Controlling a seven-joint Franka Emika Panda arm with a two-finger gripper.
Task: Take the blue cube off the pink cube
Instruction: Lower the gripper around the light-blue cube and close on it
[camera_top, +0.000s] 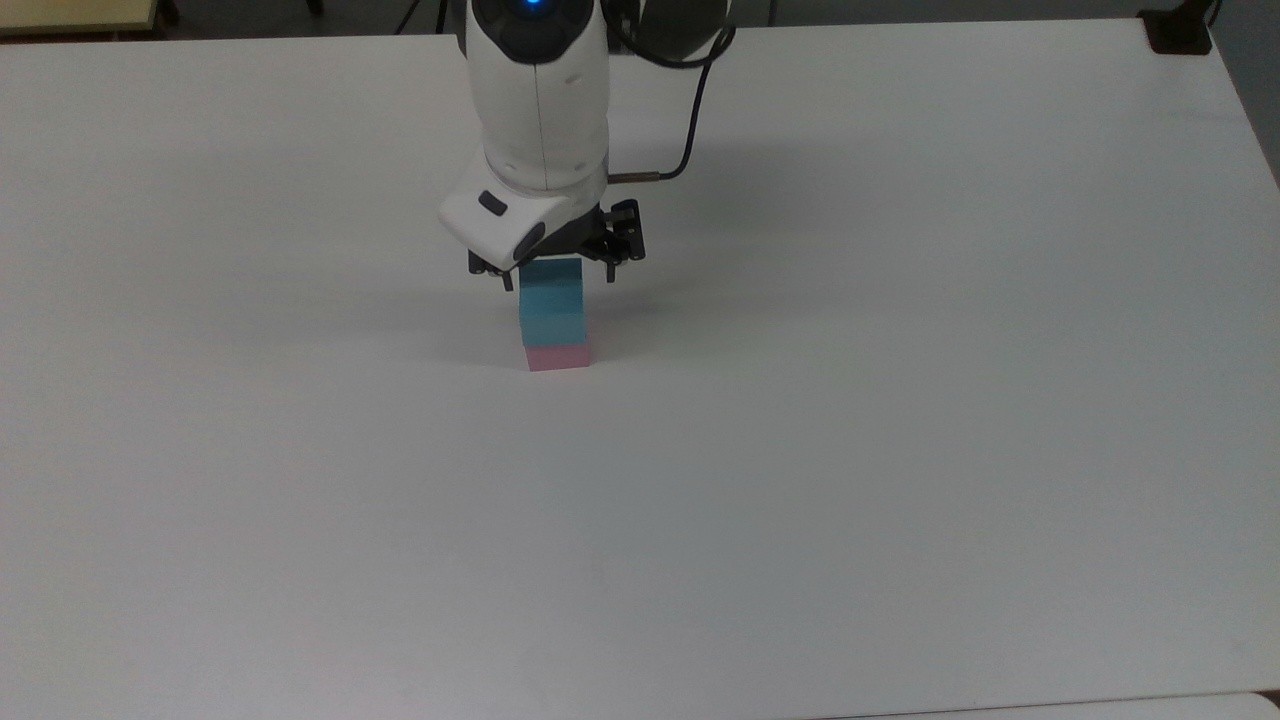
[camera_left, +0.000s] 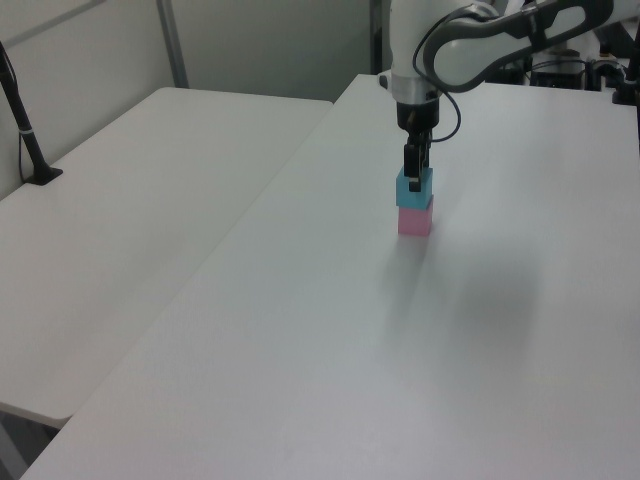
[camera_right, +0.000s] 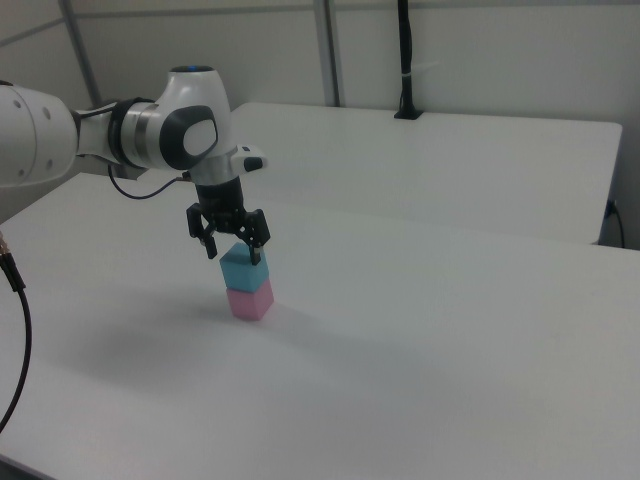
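Top view has the stack sitting a little up and left of the middle of the white surface (camera_top: 900, 450): the blue cube (camera_top: 552, 305) is squarely on the pink cube (camera_top: 558, 357), edges lined up pretty well from what I can see. My gripper (camera_top: 556, 268) hangs right over the blue cube, with the white arm (camera_top: 538, 90) coming in from 12 o'clock and a black cable (camera_top: 690, 120) looping off its right side in the top view.

On the right view the fingers (camera_right: 254, 250) are spread wide, one tip on each side of the blue cube (camera_right: 244, 267), down about level with its top edge. I'm seeing a bit of gap between each tip and the cube faces, so I'd say they aren't pinching anything, though it's tight enough that I wouldn't swear there's no contact on the far side. The pink cube (camera_right: 250, 299) sits flat on the surface underneath, untouched.

On the left view the gripper (camera_left: 412, 178) comes straight down, wrist vertical, and overlaps the top of the blue cube (camera_left: 414, 190), pink cube (camera_left: 414, 221) below it. A second white table (camera_left: 130, 210) butts up at 9 o'clock from the stack there, with a black post (camera_left: 25, 130) clamped at its far left edge.
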